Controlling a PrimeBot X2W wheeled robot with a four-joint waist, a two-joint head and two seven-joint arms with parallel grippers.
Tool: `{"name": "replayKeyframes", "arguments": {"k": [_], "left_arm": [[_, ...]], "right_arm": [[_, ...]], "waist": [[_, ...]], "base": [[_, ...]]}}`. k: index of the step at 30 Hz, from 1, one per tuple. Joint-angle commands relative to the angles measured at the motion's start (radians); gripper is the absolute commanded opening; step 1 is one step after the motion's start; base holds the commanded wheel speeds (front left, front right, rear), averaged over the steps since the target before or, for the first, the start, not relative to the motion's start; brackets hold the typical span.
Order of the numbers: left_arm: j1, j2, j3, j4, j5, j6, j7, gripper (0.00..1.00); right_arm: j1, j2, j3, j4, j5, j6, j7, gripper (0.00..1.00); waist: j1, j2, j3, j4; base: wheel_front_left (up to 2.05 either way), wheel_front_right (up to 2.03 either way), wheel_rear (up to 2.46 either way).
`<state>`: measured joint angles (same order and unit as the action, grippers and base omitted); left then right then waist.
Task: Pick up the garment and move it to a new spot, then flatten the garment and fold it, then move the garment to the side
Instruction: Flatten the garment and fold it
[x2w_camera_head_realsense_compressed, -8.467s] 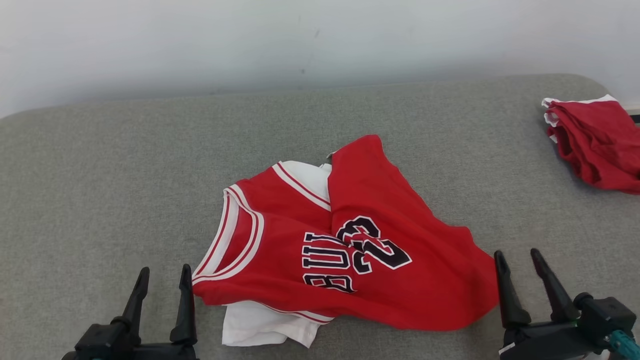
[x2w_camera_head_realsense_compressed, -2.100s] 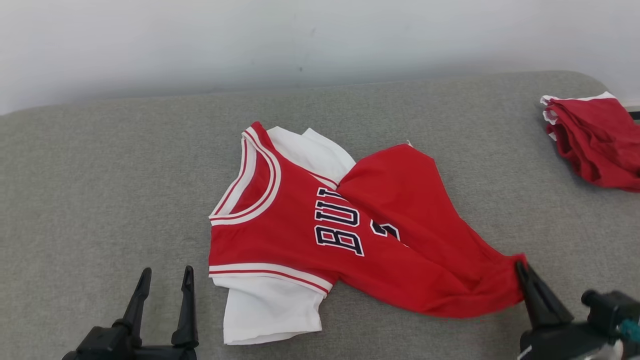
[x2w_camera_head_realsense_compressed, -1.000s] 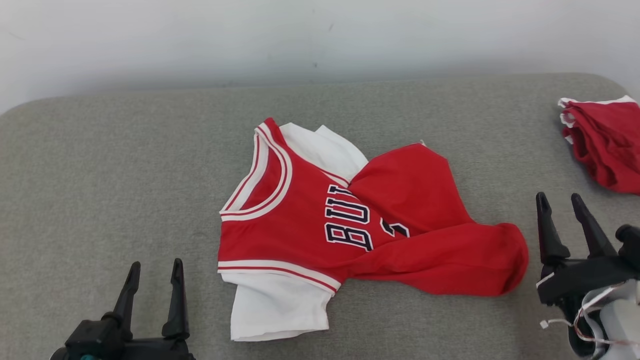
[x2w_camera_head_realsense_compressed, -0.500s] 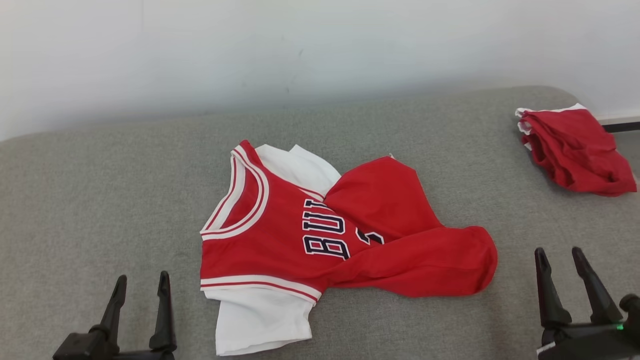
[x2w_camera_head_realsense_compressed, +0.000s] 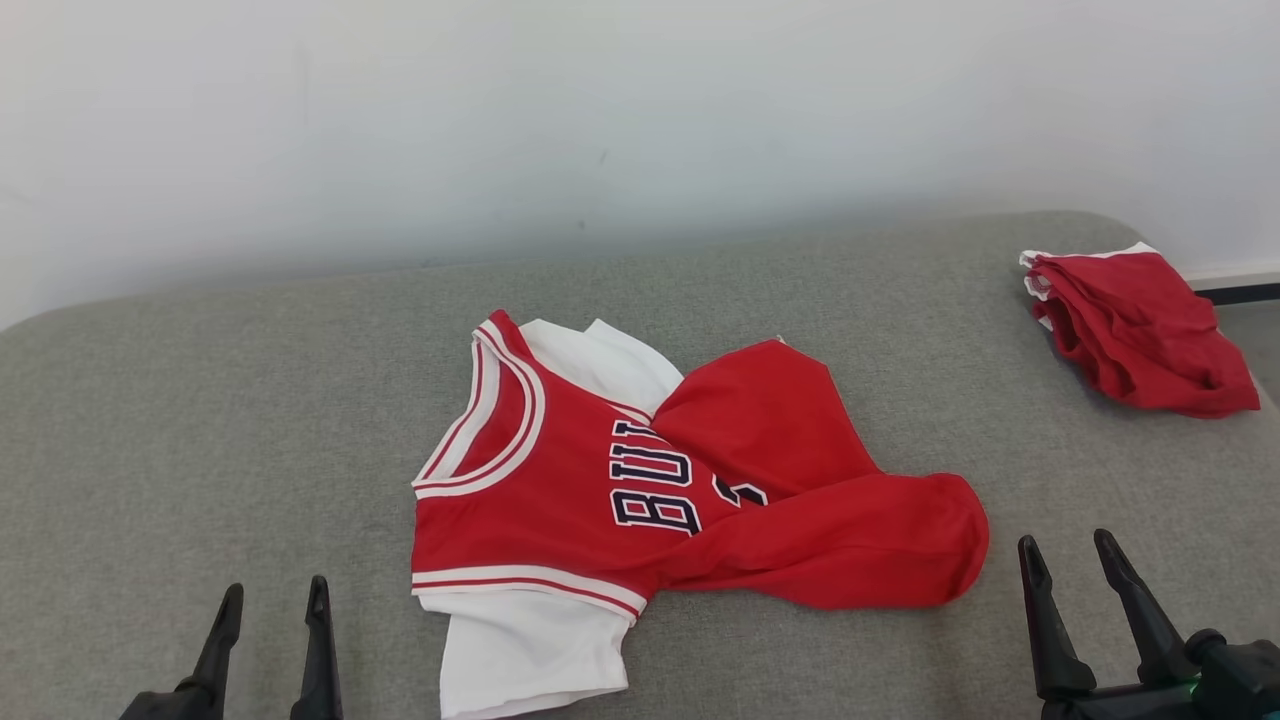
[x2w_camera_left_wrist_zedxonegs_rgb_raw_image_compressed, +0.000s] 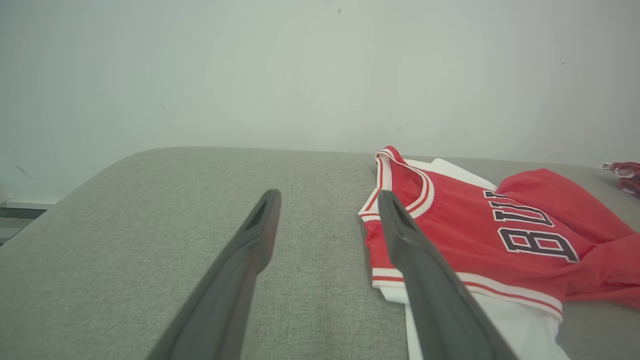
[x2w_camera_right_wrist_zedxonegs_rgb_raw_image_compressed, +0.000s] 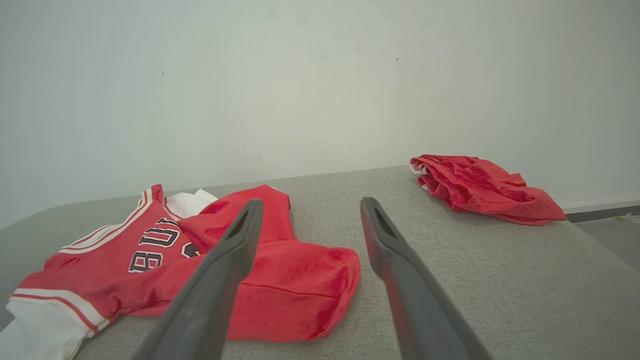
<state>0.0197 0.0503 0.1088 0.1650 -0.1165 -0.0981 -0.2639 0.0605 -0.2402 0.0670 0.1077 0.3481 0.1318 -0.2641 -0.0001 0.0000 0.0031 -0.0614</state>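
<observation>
Red-and-white basketball jersey (x2w_camera_head_realsense_compressed: 640, 500): just dropped, hem doubled over | right gripper (x2w_camera_head_realsense_compressed: 1064, 542): pulled back, spread wide, empty | left gripper (x2w_camera_head_realsense_compressed: 275, 588): also wide, empty | flattening looks next

Three cameras on one garment (x2w_camera_head_realsense_compressed: 540, 500)
The head view looks down on it from above its near edge. Both wrist views sit low over the grey surface (x2w_camera_head_realsense_compressed: 200, 420), near it and facing the wall (x2w_camera_head_realsense_compressed: 640, 120) behind it: the left from its collar end, the right from its folded red end. All three share it.
</observation>
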Motion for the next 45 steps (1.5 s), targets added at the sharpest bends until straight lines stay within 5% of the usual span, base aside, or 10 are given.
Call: {"name": "replayKeyframes", "arguments": {"k": [1, 25, 45], "left_arm": [[0.009, 0.0, 0.004, 0.004, 0.01, 0.001, 0.0, 1.0], [0.026, 0.0, -0.016, 0.024, -0.016, 0.004, 0.0, 1.0], [-0.097, 0.001, -0.248, 0.342, -0.089, -0.015, 0.0, 1.0]], "right_arm": [[0.005, 0.002, -0.002, 0.001, -0.012, -0.003, 0.0, 1.0], [0.002, 0.016, -0.006, 0.04, -0.003, -0.003, 0.0, 1.0], [-0.229, -0.063, 0.084, 0.411, 0.038, -0.003, 0.0, 1.0]], "waist": [[0.0001, 0.0, -0.003, 0.006], [0.0001, 0.0, 0.003, 0.018], [0.0001, 0.0, 0.115, 0.022]], "base": [[0.0, 0.0, 0.0], [0.0, 0.0, 0.0], [0.0, 0.0, 0.0]]}}
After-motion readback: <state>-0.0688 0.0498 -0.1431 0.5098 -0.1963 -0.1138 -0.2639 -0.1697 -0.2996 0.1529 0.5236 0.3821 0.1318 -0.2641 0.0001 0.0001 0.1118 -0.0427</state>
